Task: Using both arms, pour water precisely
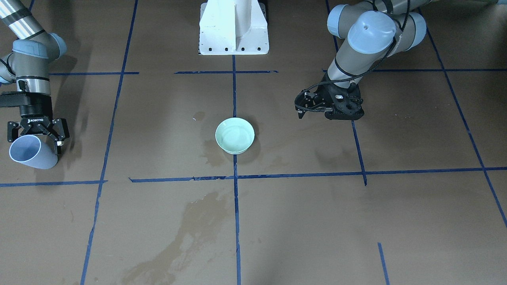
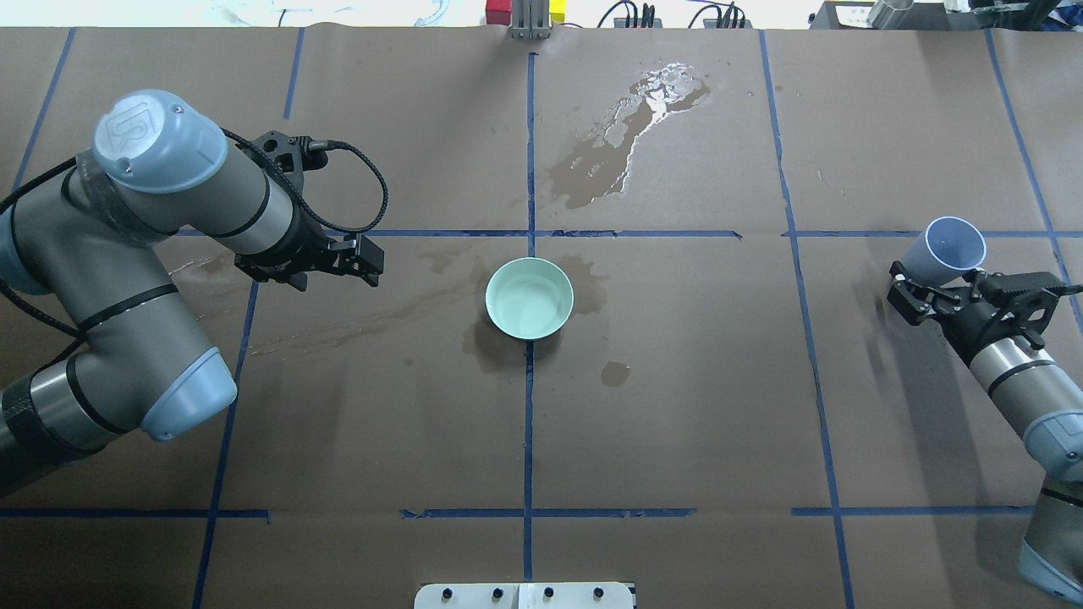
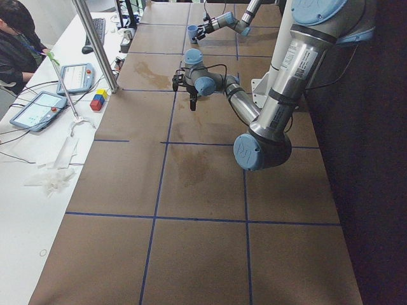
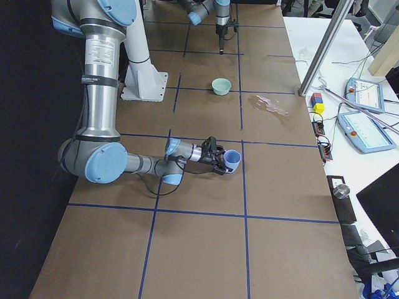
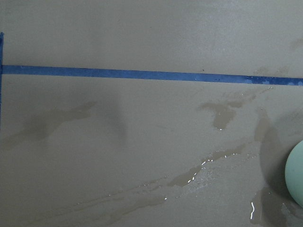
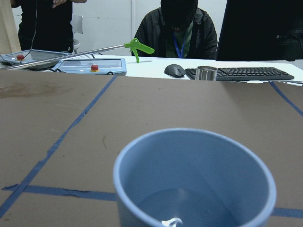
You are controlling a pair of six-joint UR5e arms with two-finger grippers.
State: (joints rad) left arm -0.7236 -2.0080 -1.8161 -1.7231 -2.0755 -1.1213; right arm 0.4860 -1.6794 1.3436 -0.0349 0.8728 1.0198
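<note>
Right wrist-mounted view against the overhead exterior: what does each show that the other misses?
Only the wrist view shows a faint wet glint at the bottom of the blue cup, likely water. It also shows the keyboard on the operators' desk.

Only the overhead shows the mint-green bowl mid-table, the left gripper apart to its side, the right gripper open at the cup, and the puddle beyond the bowl.

Both show the cup and the blue-taped brown table.

The left wrist view's right edge cuts the bowl [image 5: 296, 175] to a sliver; the cup's [image 6: 194, 189] base runs off the right wrist view's bottom. The left gripper's [image 2: 372, 260] fingers [image 2: 362, 252] are parted
</note>
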